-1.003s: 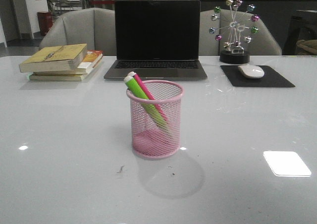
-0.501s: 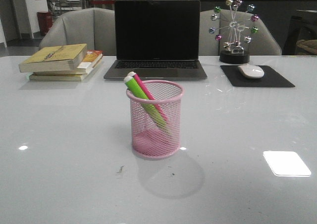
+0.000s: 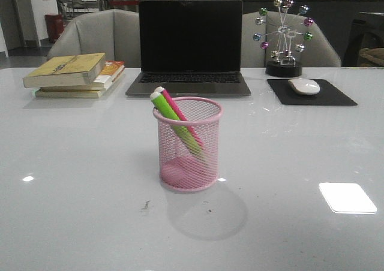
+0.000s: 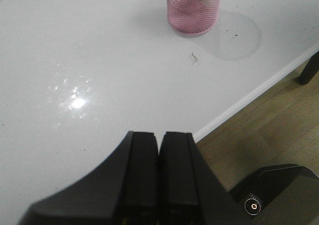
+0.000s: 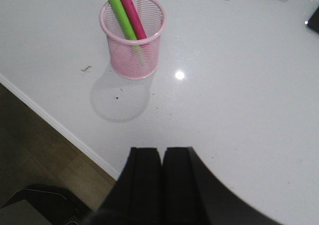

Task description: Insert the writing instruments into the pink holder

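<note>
The pink holder (image 3: 188, 144) stands upright in the middle of the white table (image 3: 72, 163). Both writing instruments lean inside it toward its left rim: a thick lime-green marker (image 3: 171, 122) with a white end and a slimmer magenta pen (image 3: 180, 116). The right wrist view shows the holder (image 5: 132, 36) with the green marker (image 5: 121, 15) and the magenta pen (image 5: 132, 13) sticking out. In the left wrist view only the holder's lower part (image 4: 193, 11) is in frame. My left gripper (image 4: 159, 135) and right gripper (image 5: 162, 151) are both shut and empty, back at the table's near edge, far from the holder. Neither appears in the front view.
An open laptop (image 3: 190, 46) stands behind the holder. A stack of books (image 3: 75, 74) lies at the back left. At the back right are a mouse (image 3: 304, 86) on a black pad (image 3: 311, 93) and a ball ornament (image 3: 283, 37). The table edge (image 5: 55, 125) runs near both grippers.
</note>
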`<action>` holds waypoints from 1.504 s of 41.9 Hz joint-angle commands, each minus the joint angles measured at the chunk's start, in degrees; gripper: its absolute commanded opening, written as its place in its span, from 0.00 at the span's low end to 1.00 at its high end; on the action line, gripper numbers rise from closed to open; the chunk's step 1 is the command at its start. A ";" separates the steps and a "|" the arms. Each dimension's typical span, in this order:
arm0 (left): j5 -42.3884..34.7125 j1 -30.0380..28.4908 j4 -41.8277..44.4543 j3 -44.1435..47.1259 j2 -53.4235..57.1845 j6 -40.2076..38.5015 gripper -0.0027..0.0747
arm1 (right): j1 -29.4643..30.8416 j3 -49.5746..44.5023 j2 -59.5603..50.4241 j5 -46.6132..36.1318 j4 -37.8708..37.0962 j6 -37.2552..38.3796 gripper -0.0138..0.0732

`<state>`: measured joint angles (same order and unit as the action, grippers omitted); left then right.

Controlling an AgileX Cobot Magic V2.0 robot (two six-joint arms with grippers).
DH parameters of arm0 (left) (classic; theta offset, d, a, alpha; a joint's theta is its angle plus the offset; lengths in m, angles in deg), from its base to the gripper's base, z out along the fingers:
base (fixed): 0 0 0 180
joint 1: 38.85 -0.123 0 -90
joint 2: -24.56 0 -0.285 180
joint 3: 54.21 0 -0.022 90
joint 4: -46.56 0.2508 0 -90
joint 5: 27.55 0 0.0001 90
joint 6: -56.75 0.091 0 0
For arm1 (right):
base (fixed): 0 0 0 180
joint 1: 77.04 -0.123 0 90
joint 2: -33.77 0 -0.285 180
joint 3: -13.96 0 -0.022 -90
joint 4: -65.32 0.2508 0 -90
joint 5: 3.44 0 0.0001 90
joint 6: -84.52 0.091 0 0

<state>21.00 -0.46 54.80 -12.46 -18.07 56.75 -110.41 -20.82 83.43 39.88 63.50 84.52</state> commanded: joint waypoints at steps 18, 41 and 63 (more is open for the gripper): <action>-21.22 -17.52 -3.35 8.58 13.54 -0.76 0.16 | 0.04 1.56 -0.33 -3.35 -0.16 -0.55 0.23; -47.05 -33.16 -9.05 35.81 36.32 -0.65 0.16 | 0.04 1.56 -0.33 -3.30 -0.16 -0.55 0.23; -50.43 -33.81 -10.93 35.94 36.19 3.93 0.16 | 0.04 1.56 -0.33 -3.32 -0.16 -0.55 0.23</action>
<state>-23.27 -34.21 45.87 23.52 17.06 58.27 -110.41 -20.82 83.43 40.28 63.50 84.52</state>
